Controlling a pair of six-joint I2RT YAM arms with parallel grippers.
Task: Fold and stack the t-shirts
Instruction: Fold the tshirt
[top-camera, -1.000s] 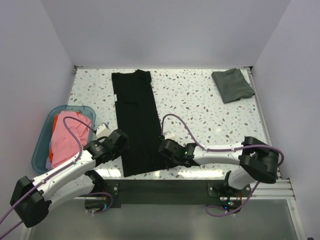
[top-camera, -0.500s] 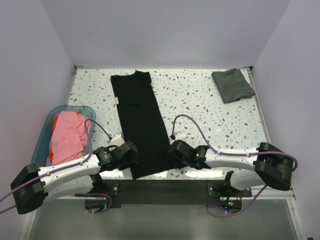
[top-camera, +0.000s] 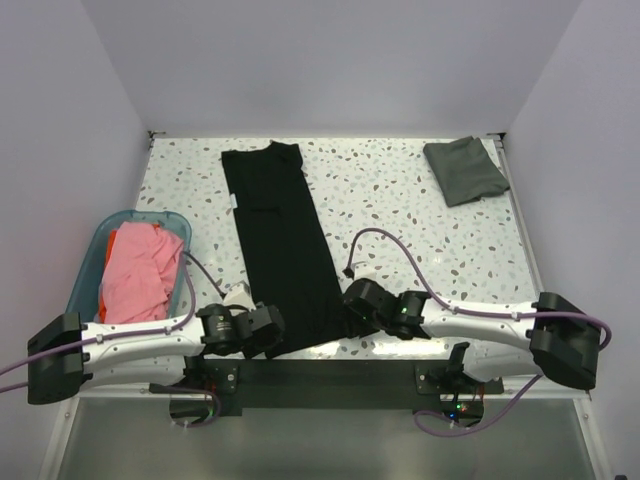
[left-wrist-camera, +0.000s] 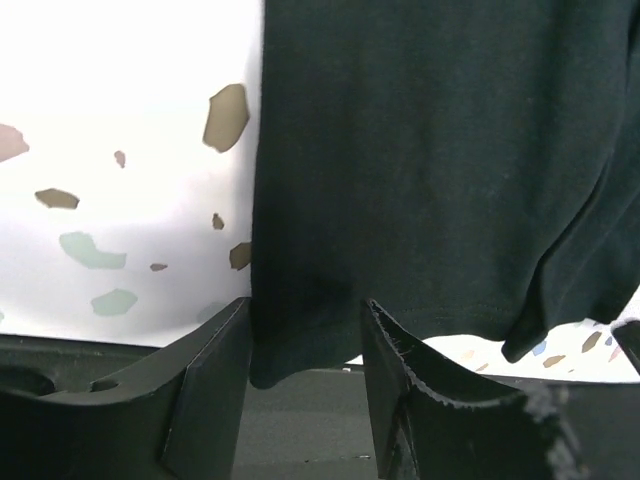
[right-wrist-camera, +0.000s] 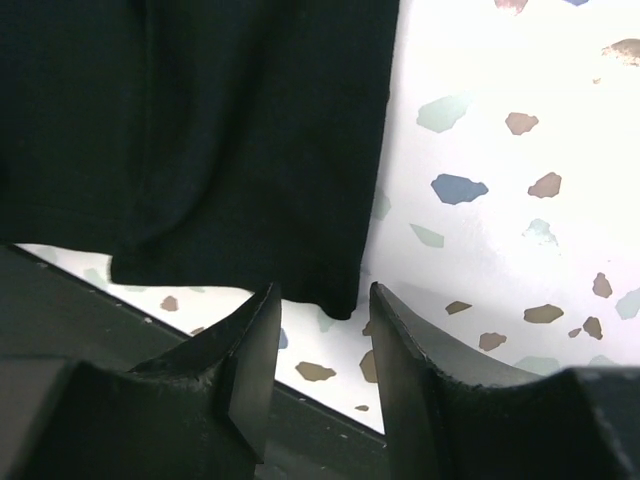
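Four t-shirts, two hands and one tub are counted on or beside the speckled surface (top-camera: 400, 210). At the far left, the translucent teal tub (top-camera: 84, 268) is seen at the surface's left edge. A crumpled pink t-shirt (top-camera: 140, 280) is held in it, with an orange-red t-shirt (top-camera: 128, 238) showing behind it toward the tub's far end. Whether more cloth lies beneath cannot be told.

Left of centre, the black t-shirt (top-camera: 280, 235) is laid out flat as a long narrow strip, its neck toward the far wall and its hem at the near edge of the surface. The left hand (top-camera: 262, 330) is placed at the hem's left corner. In the left wrist view its fingers (left-wrist-camera: 215, 370) are seen parted by a moderate gap. The shirt's corner, which hangs just past the near edge, lies between them, and no pinch on the cloth is shown. The right hand (top-camera: 362, 305) is placed at the hem's right corner. In the right wrist view its fingers (right-wrist-camera: 255, 350) are likewise parted, a little less widely. The cloth's corner reaches just into the gap and lies flat on the surface.

At the far right corner, well apart from everything else, the grey-green t-shirt (top-camera: 465, 170) is seen folded into a compact rectangle.
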